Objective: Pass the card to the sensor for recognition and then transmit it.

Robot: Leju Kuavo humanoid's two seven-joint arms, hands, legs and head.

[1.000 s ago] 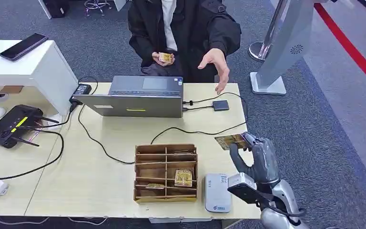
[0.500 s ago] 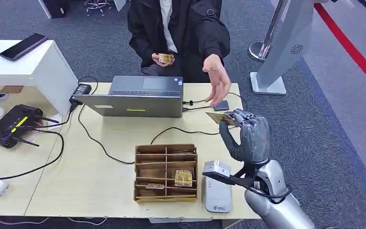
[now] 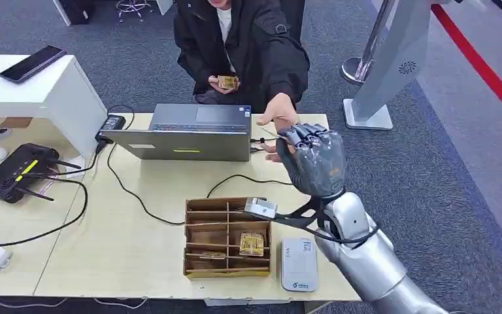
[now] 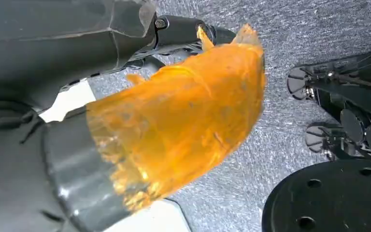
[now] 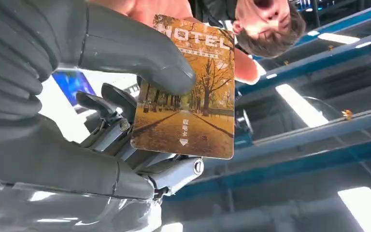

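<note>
The right hand point(image 5: 92, 96) pinches a card point(image 5: 186, 92) with yellow trees and the word HOTEL — a person point(image 5: 251, 29) is behind it, maybe reaching.

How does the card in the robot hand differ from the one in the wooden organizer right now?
The card is pinched by the right robot hand, raised over the table's far edge next to a person's hand; the boxed card sits in a compartment of the organizer, touched by nothing. The held card's full face reads HOTEL above an autumn avenue; the boxed one is partly hidden by dividers. Both look yellow-brown.
</note>
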